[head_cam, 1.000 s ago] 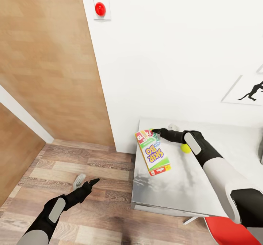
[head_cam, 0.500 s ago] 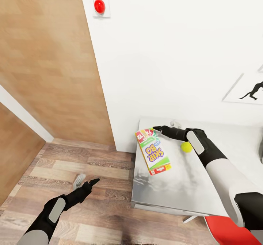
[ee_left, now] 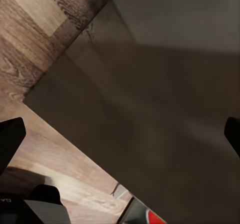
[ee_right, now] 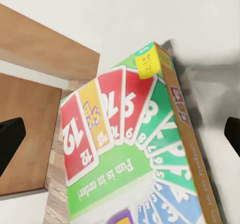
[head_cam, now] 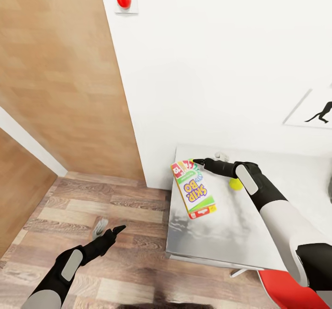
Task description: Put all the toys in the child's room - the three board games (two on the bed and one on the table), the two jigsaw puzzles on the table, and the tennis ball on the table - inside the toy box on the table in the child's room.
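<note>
Right end effector [head_cam: 205, 160] hangs over the far end of the board game [head_cam: 193, 189], its dark finger and its pale finger spread with nothing between them — open and empty, just above the box's red-card end. The SKIP BO box lies flat on the grey worktop [head_cam: 221, 235] close to its left edge, slightly skewed, its far end toward the white wall; in the right wrist view the printed lid [ee_right: 135, 149] sits between the two dark fingertips at the picture's sides, so the box's width falls inside the spread. The tennis ball [head_cam: 235, 184] rests on the worktop just beside the right forearm, partly hidden by it, near the box but apart from it. The step in hand looks like a pick of this box, and the flat lid gives no purchase from above — the better move, I judge, is to come down so the fingers straddle the two long sides near the end, closing only once both tips are below the lid's edge. The box is thin, so a shallow descent risks pinching the top corner and skating it toward the worktop's edge and the wood floor [head_cam: 110, 235]. Keeping the forearm high would spare the ball a nudge. Left end effector [head_cam: 108, 231] hangs low over the floor, well apart from the worktop, fingers parted and holding nothing
</note>
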Robot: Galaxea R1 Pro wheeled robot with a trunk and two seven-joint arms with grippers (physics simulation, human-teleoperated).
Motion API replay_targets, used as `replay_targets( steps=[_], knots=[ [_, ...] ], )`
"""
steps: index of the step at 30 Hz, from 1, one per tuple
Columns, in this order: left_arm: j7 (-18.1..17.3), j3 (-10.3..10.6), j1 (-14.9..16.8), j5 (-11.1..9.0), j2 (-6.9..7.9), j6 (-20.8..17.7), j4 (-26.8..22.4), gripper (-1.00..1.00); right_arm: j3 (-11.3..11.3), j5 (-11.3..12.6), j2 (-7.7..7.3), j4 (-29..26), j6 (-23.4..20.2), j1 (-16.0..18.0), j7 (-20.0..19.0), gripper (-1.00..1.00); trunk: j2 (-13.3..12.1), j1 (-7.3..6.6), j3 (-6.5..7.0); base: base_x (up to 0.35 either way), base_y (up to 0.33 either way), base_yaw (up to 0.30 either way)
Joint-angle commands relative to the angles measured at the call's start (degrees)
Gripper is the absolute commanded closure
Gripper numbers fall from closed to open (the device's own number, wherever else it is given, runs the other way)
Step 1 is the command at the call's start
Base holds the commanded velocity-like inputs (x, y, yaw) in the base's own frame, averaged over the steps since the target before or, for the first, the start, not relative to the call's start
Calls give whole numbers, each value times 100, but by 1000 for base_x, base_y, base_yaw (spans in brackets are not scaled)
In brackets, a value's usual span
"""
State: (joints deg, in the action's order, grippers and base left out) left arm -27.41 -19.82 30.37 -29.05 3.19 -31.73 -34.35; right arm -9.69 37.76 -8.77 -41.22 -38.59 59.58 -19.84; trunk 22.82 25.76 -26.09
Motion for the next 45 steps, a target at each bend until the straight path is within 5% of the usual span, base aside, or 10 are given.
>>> replay_targets(
  steps=[1, 45],
  knots=[
    [-10, -21, 4, -21, -2, -44, -1, -100, -15, 3, -5, -3, -12, 4, -10, -100, 10, 3, -18, 0, 0, 0],
    [-10, -22, 4, -38, 5, -48, -1, -100, -23, -29, 42, -9, -1, 1, -2, -100, 10, 3, -327, 0, 0, 2]
  ],
)
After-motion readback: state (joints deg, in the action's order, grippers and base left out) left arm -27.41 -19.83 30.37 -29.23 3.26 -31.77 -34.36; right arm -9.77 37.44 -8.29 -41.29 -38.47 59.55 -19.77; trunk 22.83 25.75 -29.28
